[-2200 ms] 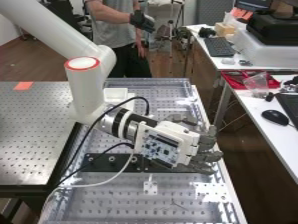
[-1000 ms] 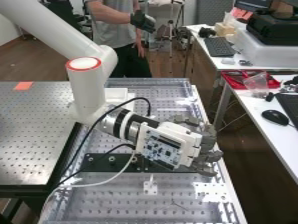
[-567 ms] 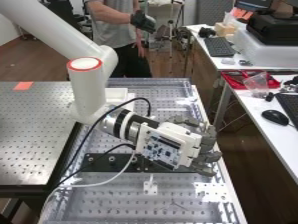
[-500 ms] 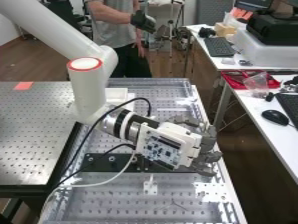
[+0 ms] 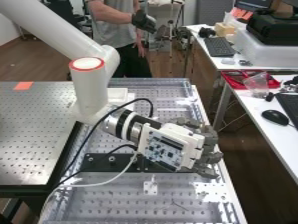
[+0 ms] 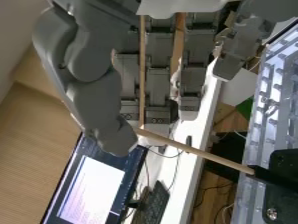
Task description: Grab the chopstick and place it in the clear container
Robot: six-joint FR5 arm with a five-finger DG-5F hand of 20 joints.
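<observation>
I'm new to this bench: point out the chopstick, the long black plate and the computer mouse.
Chopstick [image 6: 193,150]: wrist view, middle of its visible length.
Long black plate [image 5: 101,161]: high view, bare spot near one end.
Computer mouse [image 5: 275,117]: high view, black top.

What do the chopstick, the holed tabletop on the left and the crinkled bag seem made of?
The chopstick looks like plain wood or bamboo: matte and tan. The holed tabletop seems to be metal, given its grey satin sheen, though a coating is possible. The crinkled bag looks like thin, glossy plastic, being see-through and creased.
</observation>
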